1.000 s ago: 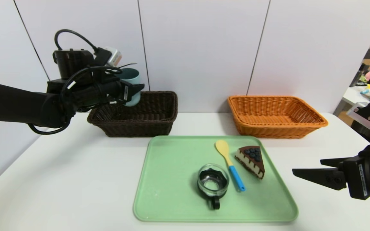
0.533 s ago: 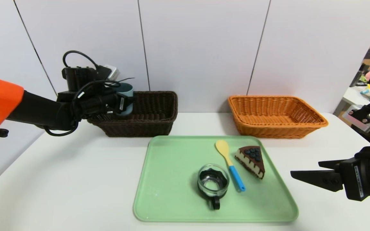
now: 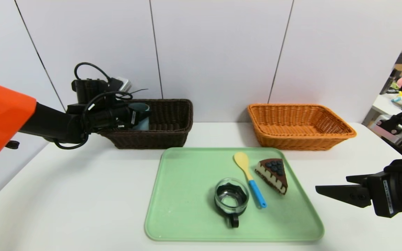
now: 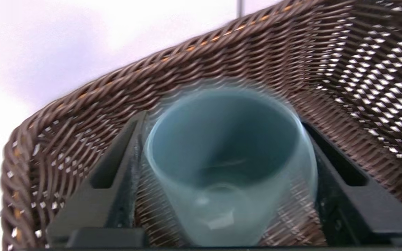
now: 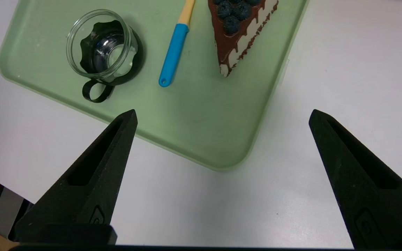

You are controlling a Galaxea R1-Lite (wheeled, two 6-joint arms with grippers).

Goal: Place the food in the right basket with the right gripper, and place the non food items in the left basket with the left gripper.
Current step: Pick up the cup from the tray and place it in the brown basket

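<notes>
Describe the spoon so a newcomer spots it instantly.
On the white table lies a green tray. Between its glass cup and cake slice lies the spoon: the only long, thin item there, pale-headed with a bright blue handle.

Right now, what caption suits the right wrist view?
Open right gripper beside a green tray holding cake, spatula and glass cup.

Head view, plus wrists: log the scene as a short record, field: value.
left gripper: open, at dark basket, jaws either side of blue cup
cup: inside dark basket
right gripper: open, holding nothing, beside tray's right edge
tray: glass cup with black handle, blue-handled spoon, cake slice
orange basket: no cake in it
</notes>
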